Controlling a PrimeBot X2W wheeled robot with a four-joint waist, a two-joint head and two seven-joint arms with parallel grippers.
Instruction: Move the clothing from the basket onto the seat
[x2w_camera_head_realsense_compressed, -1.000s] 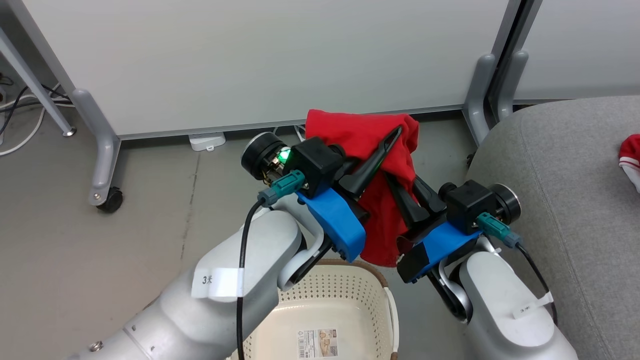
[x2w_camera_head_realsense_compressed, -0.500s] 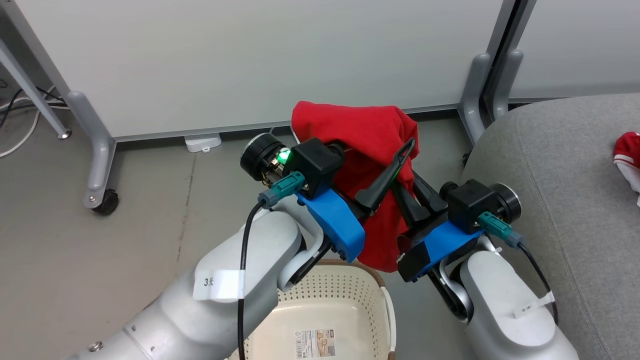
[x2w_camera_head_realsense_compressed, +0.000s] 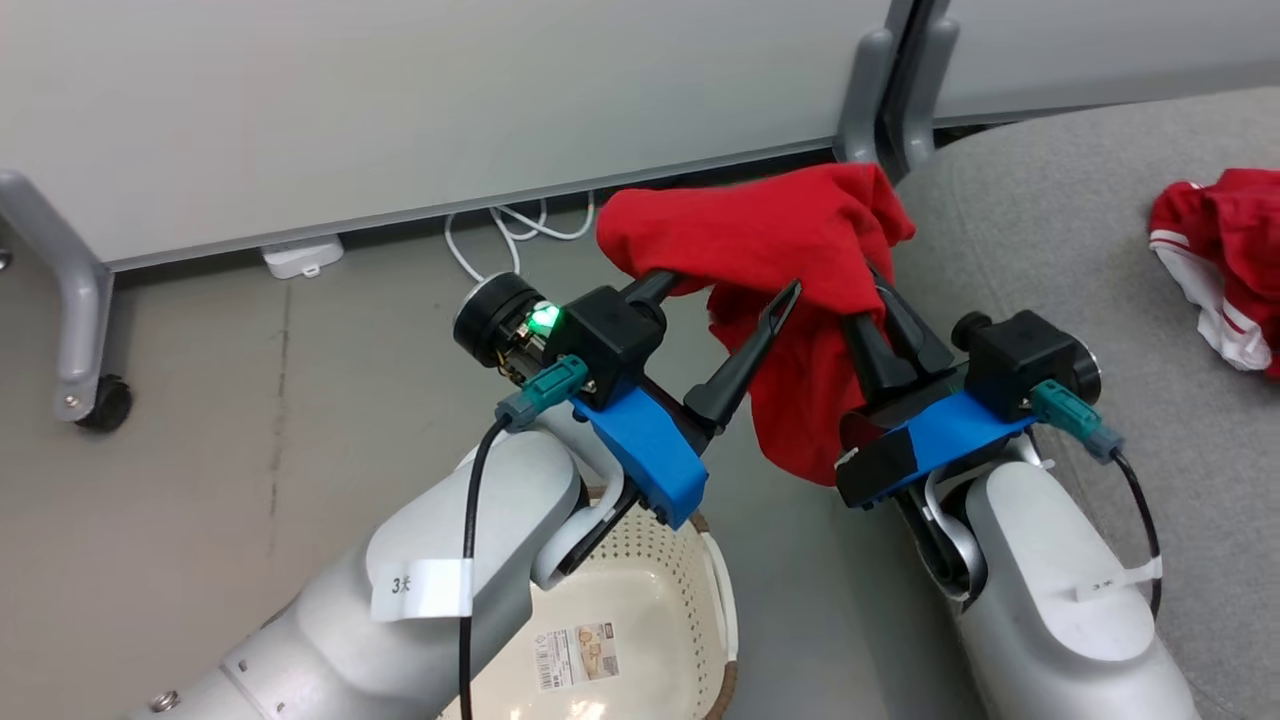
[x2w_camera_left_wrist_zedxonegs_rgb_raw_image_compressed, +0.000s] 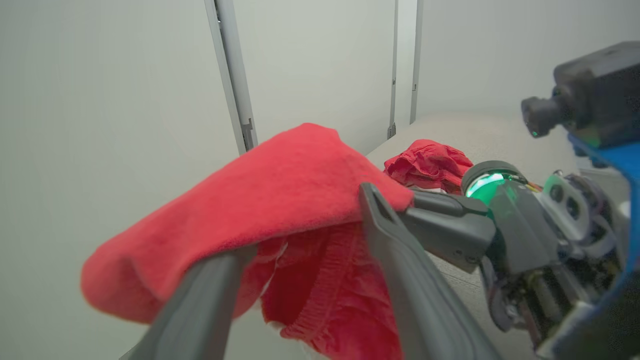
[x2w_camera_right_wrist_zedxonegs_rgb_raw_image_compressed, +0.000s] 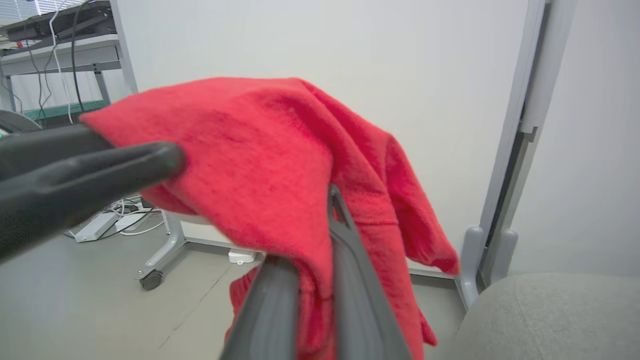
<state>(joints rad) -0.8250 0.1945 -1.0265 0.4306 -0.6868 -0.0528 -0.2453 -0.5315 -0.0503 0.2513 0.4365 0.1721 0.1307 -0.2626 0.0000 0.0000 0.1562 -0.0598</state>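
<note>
Red soft garment (x2w_camera_head_realsense_compressed: 770, 225) now hangs at the grey upholstered seat (x2w_camera_head_realsense_compressed: 1040, 240), nearer than before; right claw (x2w_camera_head_realsense_compressed: 885, 330) pinches it, left claw (x2w_camera_head_realsense_compressed: 740, 285) spread.

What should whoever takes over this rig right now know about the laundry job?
Left gripper: open, with the red garment draped over one finger.
Right gripper: shut on that garment, held in the air near the seat edge.
Done: another red garment lies on the seat; what shows of the basket looks empty.
Left: carry the held garment over the seat and release.
</note>
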